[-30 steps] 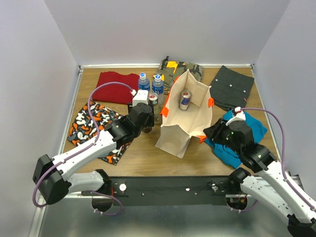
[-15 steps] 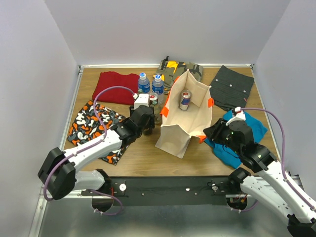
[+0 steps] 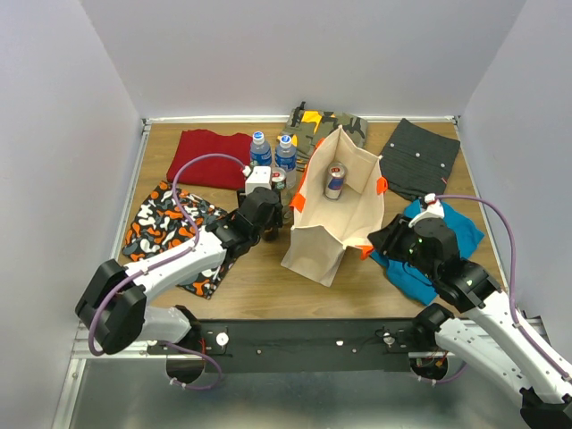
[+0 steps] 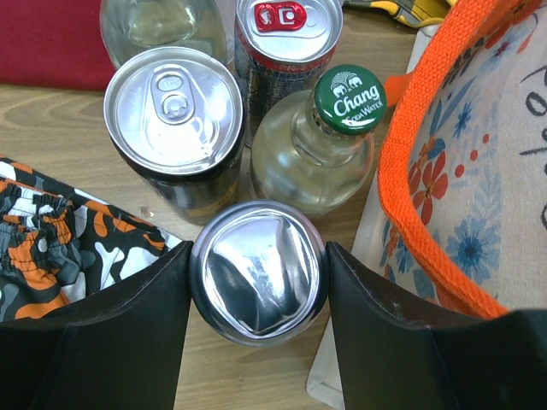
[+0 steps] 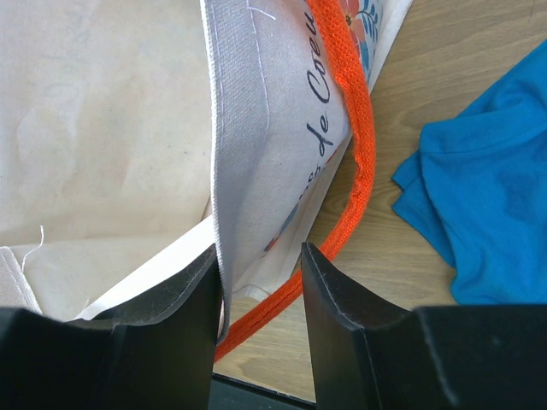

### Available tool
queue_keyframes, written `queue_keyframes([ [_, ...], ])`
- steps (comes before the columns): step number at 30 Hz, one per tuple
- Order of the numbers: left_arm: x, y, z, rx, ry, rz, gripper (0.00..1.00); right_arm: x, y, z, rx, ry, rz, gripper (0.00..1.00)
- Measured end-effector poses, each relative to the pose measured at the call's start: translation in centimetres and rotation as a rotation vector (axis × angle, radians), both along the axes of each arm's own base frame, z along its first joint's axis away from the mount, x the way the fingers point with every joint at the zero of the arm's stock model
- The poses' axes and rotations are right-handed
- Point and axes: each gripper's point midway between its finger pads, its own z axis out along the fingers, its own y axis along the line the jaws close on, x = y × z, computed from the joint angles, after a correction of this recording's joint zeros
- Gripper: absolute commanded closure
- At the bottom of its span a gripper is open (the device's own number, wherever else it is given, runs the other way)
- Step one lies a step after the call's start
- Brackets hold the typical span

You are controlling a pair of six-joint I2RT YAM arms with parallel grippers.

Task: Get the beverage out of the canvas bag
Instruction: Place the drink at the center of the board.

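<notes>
The task looks partly done. One silver can (image 4: 255, 278) is outside the canvas bag (image 3: 322, 241), just to its left. A second can (image 3: 335, 181) stands inside the bag toward its far end and is left to lift out.

At the bag's near right corner, the right gripper (image 5: 261, 256) has its jaws partly apart. They straddle the wall beside the orange handle (image 5: 355, 171), and the cloth touches one finger.

Left of the bag, the left gripper (image 4: 258, 260) has its jaws closed against both sides of the silver can. The can probably rests on the table (image 3: 259, 277), though its base is hidden. Just beyond it stands a green-capped bottle (image 4: 312, 154).
</notes>
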Motion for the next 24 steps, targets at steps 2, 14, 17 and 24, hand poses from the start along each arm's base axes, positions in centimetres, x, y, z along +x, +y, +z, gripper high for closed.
queue_keyframes([
  [2, 0.14, 0.0, -0.04, 0.001, 0.001, 0.007, 0.75, 0.0, 0.01, 0.0, 0.0, 0.0, 0.0, 0.51],
  [14, 0.21, 0.17, -0.07, -0.008, 0.003, 0.028, 0.42, -0.01, 0.0, -0.01, 0.0, 0.0, 0.0, 0.51],
  [17, 0.19, 0.18, -0.08, -0.007, 0.004, 0.028, 0.39, 0.0, 0.01, 0.0, 0.0, 0.0, 0.0, 0.51],
  [24, 0.09, 0.34, -0.12, -0.002, 0.011, 0.033, 0.18, 0.0, 0.01, 0.0, 0.0, 0.0, 0.0, 0.51],
])
